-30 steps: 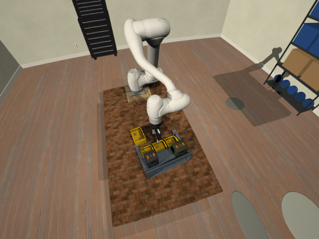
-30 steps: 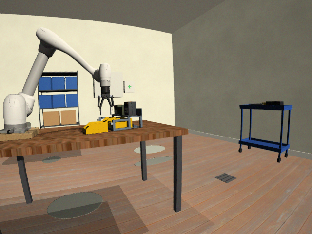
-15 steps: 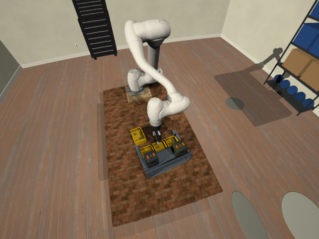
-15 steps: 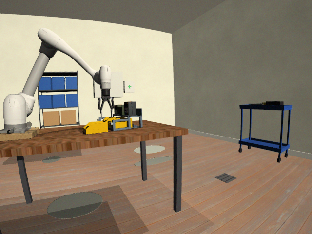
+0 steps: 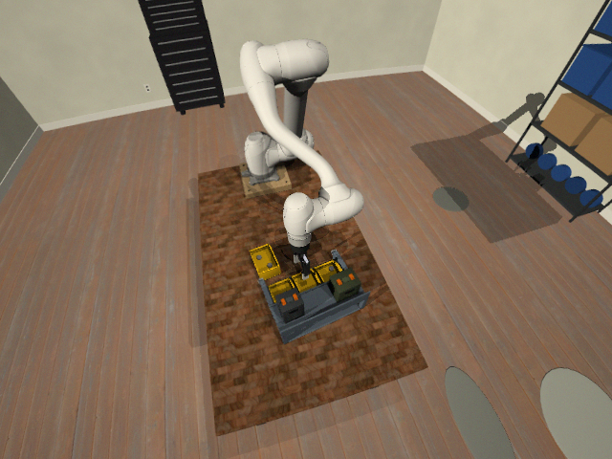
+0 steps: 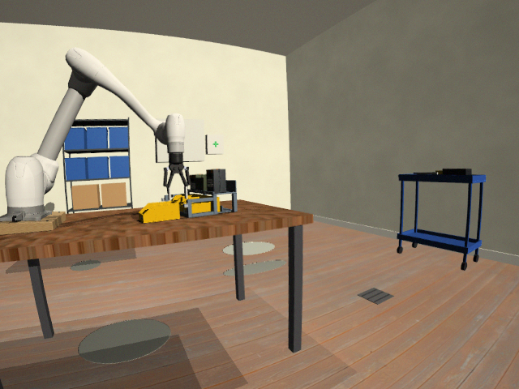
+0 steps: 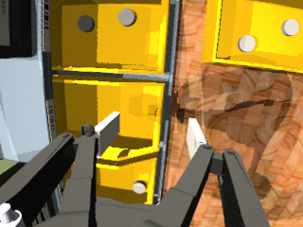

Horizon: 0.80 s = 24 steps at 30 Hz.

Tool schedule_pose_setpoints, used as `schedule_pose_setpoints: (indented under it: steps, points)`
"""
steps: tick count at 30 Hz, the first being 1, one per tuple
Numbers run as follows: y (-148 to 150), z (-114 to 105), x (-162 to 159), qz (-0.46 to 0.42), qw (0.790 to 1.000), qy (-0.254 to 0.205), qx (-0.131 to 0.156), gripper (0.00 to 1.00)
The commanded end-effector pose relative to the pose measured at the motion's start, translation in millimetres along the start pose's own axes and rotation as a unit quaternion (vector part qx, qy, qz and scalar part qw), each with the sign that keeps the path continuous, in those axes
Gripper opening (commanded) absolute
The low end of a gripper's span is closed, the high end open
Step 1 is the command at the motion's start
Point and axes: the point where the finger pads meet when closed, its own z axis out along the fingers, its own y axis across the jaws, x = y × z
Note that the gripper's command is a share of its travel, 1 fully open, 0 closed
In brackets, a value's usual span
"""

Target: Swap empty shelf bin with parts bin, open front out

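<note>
The grey shelf [image 5: 314, 298] stands on the table with three yellow open bins in its lower level. In the wrist view the middle bin [image 7: 110, 110] is empty, while its neighbours [image 7: 108, 26] [image 7: 135, 183] hold round grey parts. The bin with parts [image 5: 264, 261] sits on the table beside the shelf and also shows in the wrist view [image 7: 259, 22], holding two parts. My gripper [image 7: 152, 125] is open and points down over the empty bin's front edge. One finger is over the bin's inside, the other over the table outside the shelf's lip. It holds nothing.
Two dark boxes [image 5: 290, 305] [image 5: 344, 286] stand on the shelf's top board. The arm's base [image 5: 264, 172] is at the table's far end. A blue cart [image 6: 439, 213] and a storage rack [image 6: 96, 163] stand off the table.
</note>
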Motion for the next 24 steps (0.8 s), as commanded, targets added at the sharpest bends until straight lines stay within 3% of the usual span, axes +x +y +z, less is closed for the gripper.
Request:
schedule_pose_setpoints:
  steps: [1, 24]
  points:
    - [3.3, 9.2, -0.1, 0.001, 1.000, -0.001, -0.002, 0.62]
    - [3.3, 15.8, -0.1, 0.001, 1.000, -0.001, -0.002, 0.62]
